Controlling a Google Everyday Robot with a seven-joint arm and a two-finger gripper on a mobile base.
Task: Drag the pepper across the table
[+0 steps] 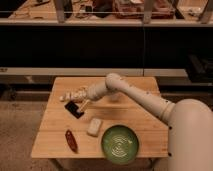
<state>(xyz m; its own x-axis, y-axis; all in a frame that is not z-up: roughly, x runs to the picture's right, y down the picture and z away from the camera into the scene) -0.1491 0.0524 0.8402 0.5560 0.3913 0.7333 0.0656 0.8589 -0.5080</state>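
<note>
Gripper (pixel 72 98) hangs over the left half of the table (pixel 135 107), at the far edge of the phone (pixel 75 109). Fingers stand apart and hold nothing. Pepper (pixel 71 140) lies near the front left corner, untouched, well apart from the fingers: it is toward the near edge from them, with the phone between. Its long axis runs roughly far-to-near, slightly slanted. Judgement: the approach must pass over the phone and come down toward the front.
</note>
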